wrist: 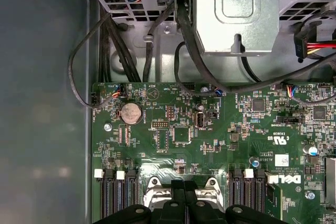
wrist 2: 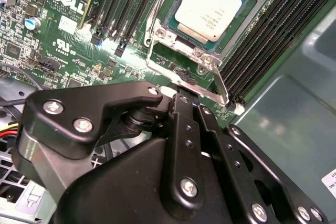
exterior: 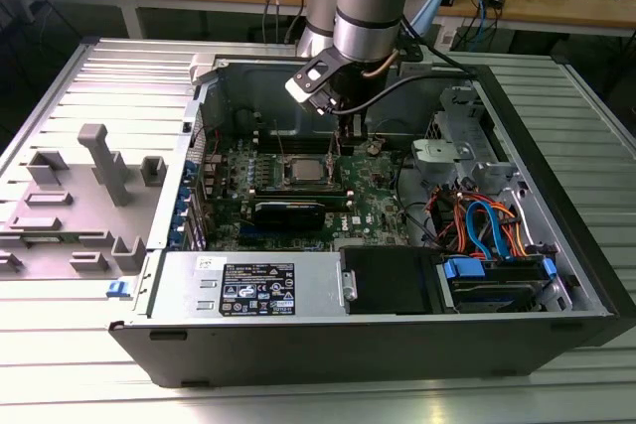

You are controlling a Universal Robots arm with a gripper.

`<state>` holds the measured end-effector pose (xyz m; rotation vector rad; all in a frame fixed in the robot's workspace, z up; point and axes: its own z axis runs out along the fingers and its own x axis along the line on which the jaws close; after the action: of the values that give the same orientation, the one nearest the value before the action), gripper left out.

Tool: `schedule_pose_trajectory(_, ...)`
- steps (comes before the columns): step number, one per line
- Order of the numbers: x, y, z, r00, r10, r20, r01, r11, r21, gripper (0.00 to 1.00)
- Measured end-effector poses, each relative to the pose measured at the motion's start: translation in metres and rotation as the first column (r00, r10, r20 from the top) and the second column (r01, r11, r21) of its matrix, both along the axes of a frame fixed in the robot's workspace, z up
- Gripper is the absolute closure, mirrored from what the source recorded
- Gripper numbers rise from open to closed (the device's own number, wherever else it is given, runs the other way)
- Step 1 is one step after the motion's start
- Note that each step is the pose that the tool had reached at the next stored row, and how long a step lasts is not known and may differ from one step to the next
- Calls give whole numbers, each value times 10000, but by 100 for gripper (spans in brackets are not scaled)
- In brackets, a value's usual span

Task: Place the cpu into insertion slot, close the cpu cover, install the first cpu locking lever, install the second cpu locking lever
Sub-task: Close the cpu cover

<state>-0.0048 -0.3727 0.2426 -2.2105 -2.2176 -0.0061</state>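
The cpu (exterior: 303, 168), at the centre of the exterior view, lies seated in the insertion slot (wrist 2: 171, 24). The cpu cover (wrist 2: 181, 74) stands tilted open. The gripper (wrist 2: 185, 100), fingers nearly together, meets its free edge. Closing it well likely needs a slow, even push.
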Motion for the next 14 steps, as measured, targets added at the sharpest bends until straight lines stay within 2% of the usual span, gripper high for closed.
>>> schedule_pose_trajectory(14,-28,0,-7,10000,-1,-4,1,10000,0,89)
